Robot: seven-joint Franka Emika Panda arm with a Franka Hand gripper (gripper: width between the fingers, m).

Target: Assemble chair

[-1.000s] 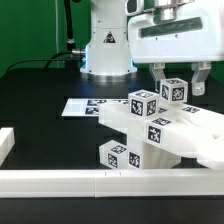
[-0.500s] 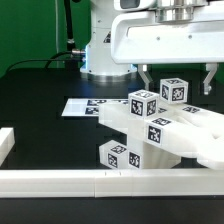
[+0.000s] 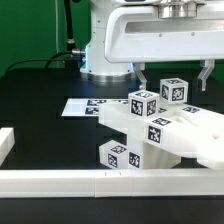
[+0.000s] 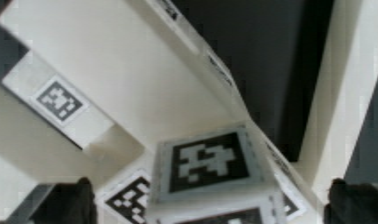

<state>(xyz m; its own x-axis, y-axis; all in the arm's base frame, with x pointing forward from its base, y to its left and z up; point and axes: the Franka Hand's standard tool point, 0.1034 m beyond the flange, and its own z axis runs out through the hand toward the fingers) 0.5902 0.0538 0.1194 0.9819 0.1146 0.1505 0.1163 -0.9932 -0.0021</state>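
1. Gripper (image 3: 172, 77) is hanging over the chair (image 3: 160, 130), fingers spread wide apart, one on each side of the topmost tagged cube (image 3: 174, 90). I am seeing one finger (image 3: 141, 75) toward the exterior view's left of that cube and the other by the exterior view's right of it.
2. Fingers are not touching the cube as far as I can tell; a gap is showing on both sides, and nothing is being held.
3. Chair is sitting on the black table (image 3: 40, 100), toward the exterior view's right, as one chunky white cluster with several black-and-white tags facing the camera. Its lower cube (image 3: 112, 155) is resting just behind the long white rail (image 3: 100, 182) at the front.
4. Marker board (image 3: 80, 106) is lying flat on the table, partly hidden behind the chair parts.
5. Wrist view is looking down on white chair surfaces with a tagged cube face (image 4: 207, 160) between the two dark fingertips (image 4: 61, 200); a second tag (image 4: 58, 100) is showing on a flat part nearby.
6. Arm's white base (image 3: 105, 50) is standing at the back of the table.
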